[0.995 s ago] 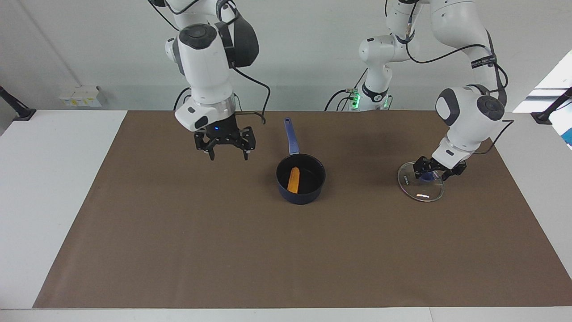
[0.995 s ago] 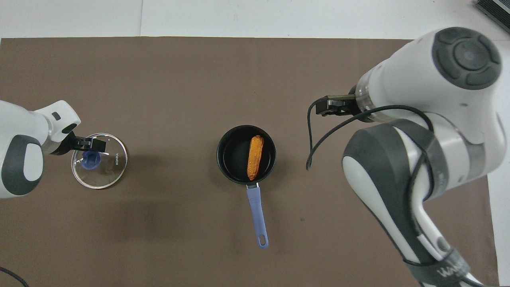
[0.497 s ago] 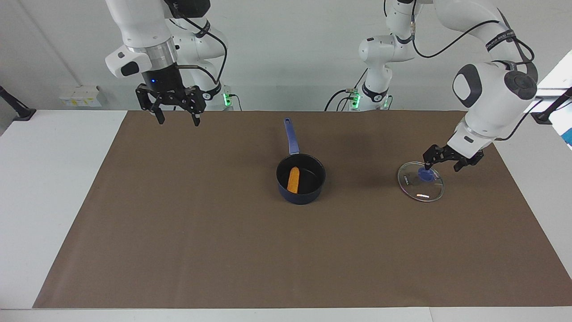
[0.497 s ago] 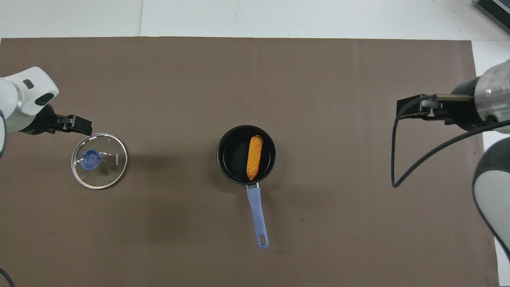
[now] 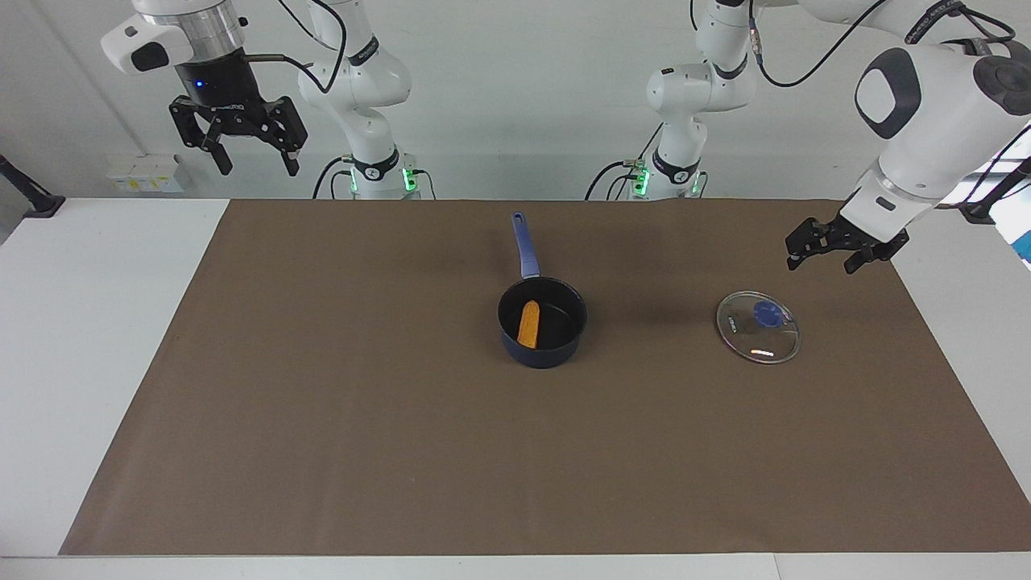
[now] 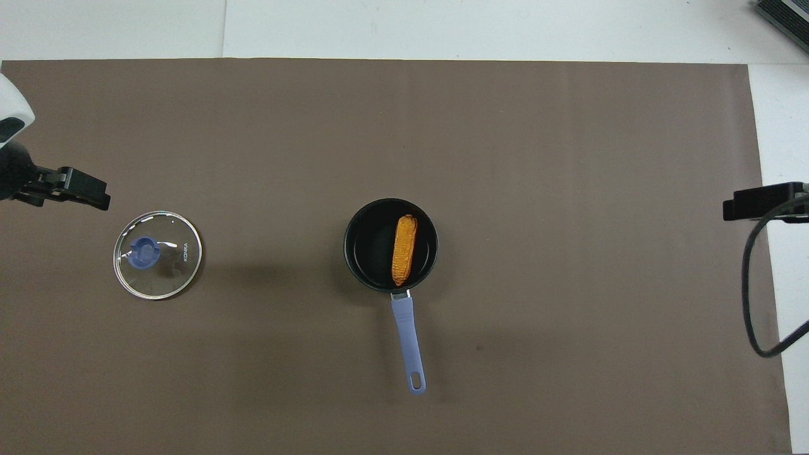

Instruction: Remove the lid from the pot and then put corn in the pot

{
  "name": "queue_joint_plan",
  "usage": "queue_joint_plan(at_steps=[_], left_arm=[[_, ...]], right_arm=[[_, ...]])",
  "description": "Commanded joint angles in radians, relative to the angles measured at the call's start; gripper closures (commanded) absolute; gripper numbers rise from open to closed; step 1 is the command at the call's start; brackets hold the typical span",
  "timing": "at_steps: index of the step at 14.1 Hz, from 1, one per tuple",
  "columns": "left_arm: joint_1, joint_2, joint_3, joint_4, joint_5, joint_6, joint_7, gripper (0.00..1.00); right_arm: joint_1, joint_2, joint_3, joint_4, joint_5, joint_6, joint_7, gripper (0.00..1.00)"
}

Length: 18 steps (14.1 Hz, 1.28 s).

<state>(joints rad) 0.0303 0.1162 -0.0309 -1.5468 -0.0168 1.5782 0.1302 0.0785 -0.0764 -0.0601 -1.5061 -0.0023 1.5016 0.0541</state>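
The corn lies inside the pot at mid-desk, the lid flat toward the left arm's end; left gripper and right gripper, jaws spread and empty, should retreat clear without brushing either.

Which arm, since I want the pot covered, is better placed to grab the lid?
Left. The left gripper hangs open close by the lid; the right gripper is raised high at the right arm's end of the table.

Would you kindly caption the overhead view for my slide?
Corn lies in the uncovered pot; the lid rests on the mat toward the left arm's end.
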Motion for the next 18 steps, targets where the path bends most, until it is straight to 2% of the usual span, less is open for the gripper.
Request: queue_joint_plan(at_steps=[1,4,7,18], left_arm=[[-0.01,0.011,0.005,0.079,0.009,-0.107,0.003,0.0],[-0.012,0.006,0.006,0.138,0.009,-0.181,0.005,0.0],[-0.01,-0.03,-0.001,0.133,0.003,-0.175,0.003,0.0],[0.003,-0.04,0.009,0.126,0.001,-0.173,-0.001,0.0]], right_arm=[[-0.014,-0.011,0.006,-0.066,0.005,0.005,-0.027,0.0],[-0.016,-0.011,0.008,-0.068,0.007,0.009,-0.023,0.0],[-0.031,-0.002,0.006,-0.066,0.005,0.014,-0.022,0.0],[-0.025,0.007,0.011,-0.036,-0.062,0.005,-0.033,0.0]])
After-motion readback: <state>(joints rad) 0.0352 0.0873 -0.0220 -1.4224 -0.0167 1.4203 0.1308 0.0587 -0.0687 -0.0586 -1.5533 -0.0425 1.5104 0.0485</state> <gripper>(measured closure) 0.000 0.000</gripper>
